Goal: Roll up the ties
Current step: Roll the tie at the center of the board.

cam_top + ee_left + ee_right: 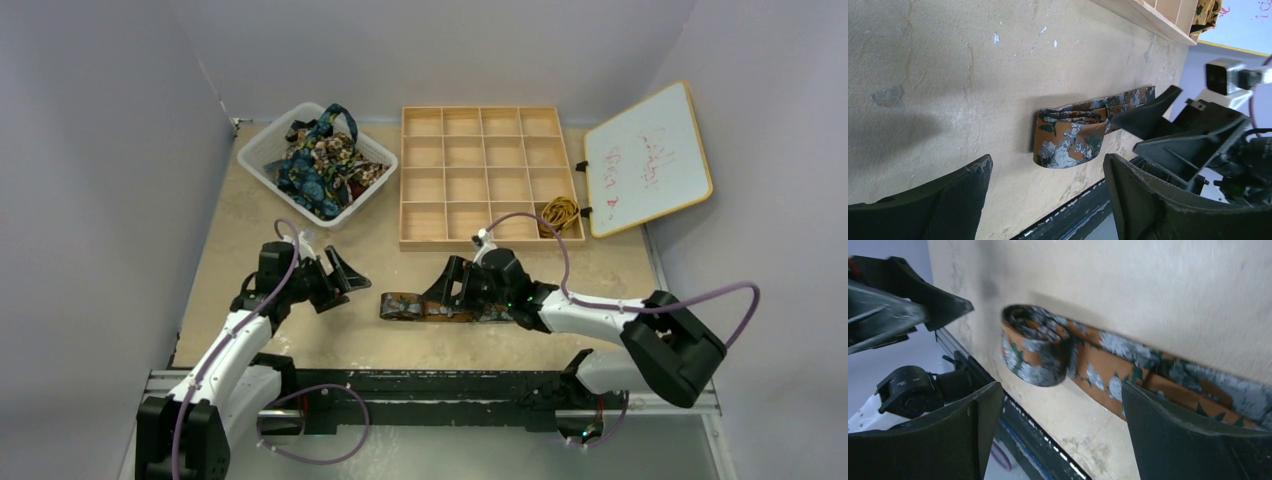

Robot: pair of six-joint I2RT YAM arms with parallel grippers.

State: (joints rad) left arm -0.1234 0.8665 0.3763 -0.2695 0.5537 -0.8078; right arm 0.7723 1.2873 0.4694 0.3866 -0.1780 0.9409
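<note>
An orange-brown tie [425, 307] with grey and dark green blotches lies flat near the table's front edge. Its left end is wound into a loose roll [1068, 142] [1035, 352], and the rest of it [1153, 382] trails right. My right gripper [447, 290] [1060, 390] hovers open over the flat part, just right of the roll, holding nothing. Left of the roll, my left gripper [345, 280] [1048, 162] stands open and apart from it. More ties [322, 160] are heaped in a white basket [262, 152]. A gold-yellow tie [558, 212] sits in a tray compartment.
A wooden compartment tray [490, 175] stands at the back centre, a separate whiteboard to its right. The basket is at the back left. The black rail [430, 385] runs along the near table edge. Purple cables [560, 250] loop over both arms.
</note>
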